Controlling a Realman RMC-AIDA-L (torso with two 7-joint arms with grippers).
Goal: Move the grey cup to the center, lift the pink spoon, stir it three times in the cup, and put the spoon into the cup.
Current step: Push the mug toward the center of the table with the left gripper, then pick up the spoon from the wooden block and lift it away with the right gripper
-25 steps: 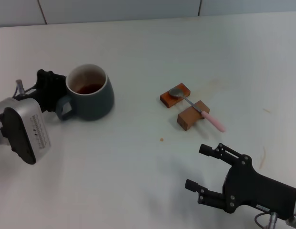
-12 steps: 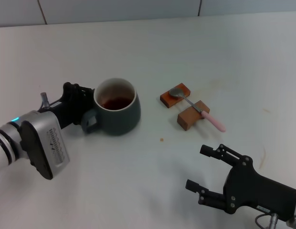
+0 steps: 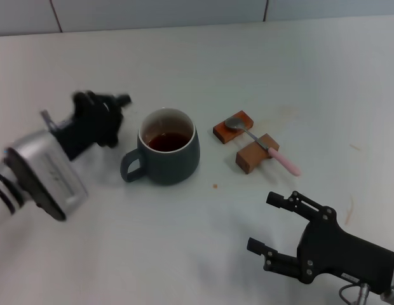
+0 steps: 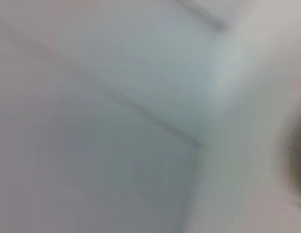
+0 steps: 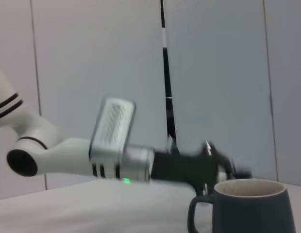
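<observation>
The grey cup (image 3: 169,157) stands upright near the table's middle, dark liquid inside, its handle pointing toward my left side. It also shows in the right wrist view (image 5: 250,208). My left gripper (image 3: 101,109) is shut and empty, raised a little beyond and to the left of the cup, clear of the handle. The pink spoon (image 3: 264,146) lies across two brown wooden blocks to the right of the cup, silver bowl on the far block. My right gripper (image 3: 265,223) is open and empty near the front edge, in front of the spoon.
The far wooden block (image 3: 234,127) and the near block (image 3: 255,154) stand between the cup and the table's right side. A small crumb (image 3: 215,186) lies just to the right of the cup. A tiled wall (image 3: 184,13) borders the table's back.
The left gripper slid the cup by its handle toward the middle, then rose back to the left. The right arm has not moved.
</observation>
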